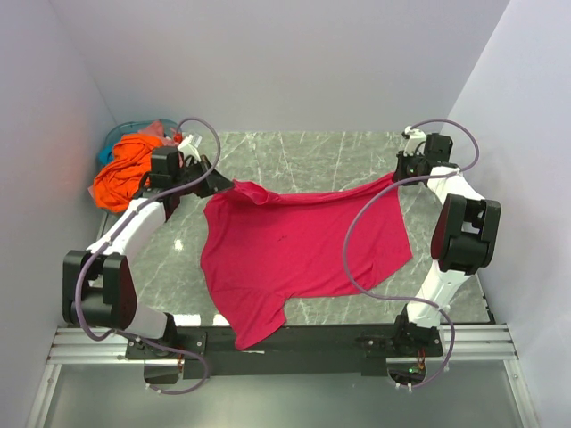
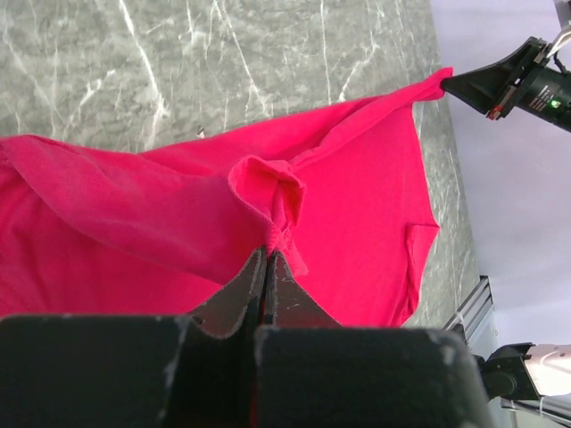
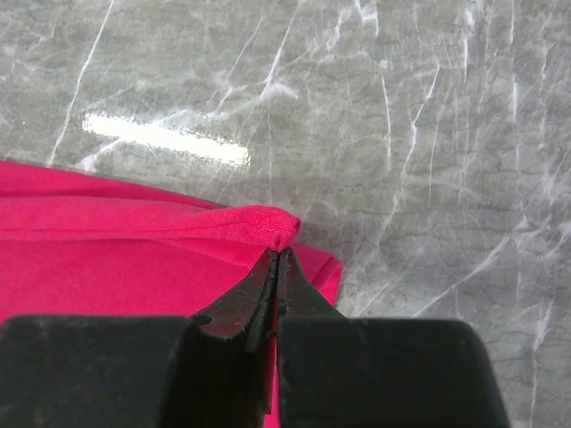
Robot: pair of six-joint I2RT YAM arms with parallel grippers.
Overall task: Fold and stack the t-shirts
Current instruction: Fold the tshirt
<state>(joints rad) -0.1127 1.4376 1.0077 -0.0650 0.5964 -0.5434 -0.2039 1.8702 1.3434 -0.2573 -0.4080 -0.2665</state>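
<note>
A: grip status?
B: I've got both pincers fully closed. The left gripper [image 2: 269, 254] pinches a bunched fold of the crimson t-shirt [image 1: 299, 245], and the right gripper [image 3: 277, 254] is nipped on a corner of it
A: where's the shirt?
B: far edge pulled between the two, the rest spread on the marble table [image 1: 303, 152], near end over the front edge. The orange t-shirt [image 1: 125, 169] is heaped far left at the teal basket [image 1: 114, 138]
</note>
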